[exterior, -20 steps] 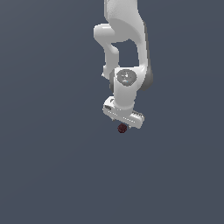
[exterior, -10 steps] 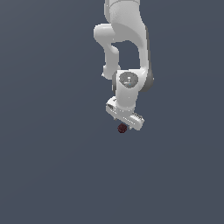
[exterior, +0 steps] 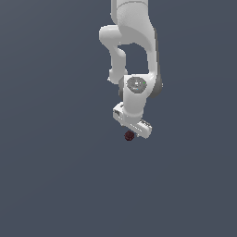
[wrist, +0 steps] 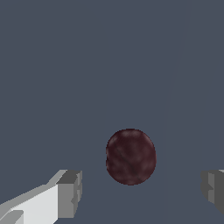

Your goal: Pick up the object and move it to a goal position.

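Observation:
The object [exterior: 129, 135] is a tiny dark red-maroon roundish blob, seen just under the white gripper hand in the exterior view. In the wrist view the object [wrist: 131, 156] lies between the two grey fingertips [wrist: 70, 192], with wide gaps on both sides. My gripper [wrist: 140, 192] is open and touches nothing. In the exterior view the gripper [exterior: 131, 135] sits right above the blob and a fingertip shows below the hand, just right of the blob.
A flat dark blue-grey surface [exterior: 55, 176] fills both views around the arm. The white arm [exterior: 132, 46] rises from the gripper to the exterior view's top edge.
The gripper hand has dropped slightly lower toward the blob. The blob has not moved.

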Controlling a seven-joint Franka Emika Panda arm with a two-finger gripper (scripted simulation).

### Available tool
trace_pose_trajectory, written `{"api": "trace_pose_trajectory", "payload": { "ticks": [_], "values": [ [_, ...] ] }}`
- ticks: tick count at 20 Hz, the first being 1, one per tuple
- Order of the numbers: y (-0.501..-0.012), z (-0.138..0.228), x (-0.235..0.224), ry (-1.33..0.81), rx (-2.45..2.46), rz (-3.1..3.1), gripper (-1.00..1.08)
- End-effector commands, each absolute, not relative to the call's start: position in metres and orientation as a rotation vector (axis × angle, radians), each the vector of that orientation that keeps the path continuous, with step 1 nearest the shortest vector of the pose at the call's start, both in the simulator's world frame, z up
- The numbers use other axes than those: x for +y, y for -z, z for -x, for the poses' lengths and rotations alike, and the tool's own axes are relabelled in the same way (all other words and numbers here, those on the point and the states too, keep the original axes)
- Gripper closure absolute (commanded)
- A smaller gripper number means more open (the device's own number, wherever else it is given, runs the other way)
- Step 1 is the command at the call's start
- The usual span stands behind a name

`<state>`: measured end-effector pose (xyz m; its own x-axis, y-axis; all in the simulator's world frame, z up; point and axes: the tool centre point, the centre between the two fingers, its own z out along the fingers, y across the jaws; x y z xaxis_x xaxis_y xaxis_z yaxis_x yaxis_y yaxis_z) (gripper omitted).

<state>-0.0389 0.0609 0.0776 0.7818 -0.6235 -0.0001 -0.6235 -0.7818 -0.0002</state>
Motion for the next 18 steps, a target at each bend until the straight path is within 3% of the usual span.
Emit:
{"api": "trace_pose_trajectory", "payload": {
  "ticks": [1, 15, 16, 18],
  "values": [
    [-0.073, 0.039, 0.061, -0.001, 1.038, 2.965, -0.92],
    [-0.028, 0.039, 0.061, 0.0, 1.044, 2.963, -0.92],
    [-0.028, 0.039, 0.061, 0.0, 1.044, 2.963, 1.08],
    [-0.028, 0.039, 0.061, 0.0, 1.044, 2.963, 1.08]
  ]
}}
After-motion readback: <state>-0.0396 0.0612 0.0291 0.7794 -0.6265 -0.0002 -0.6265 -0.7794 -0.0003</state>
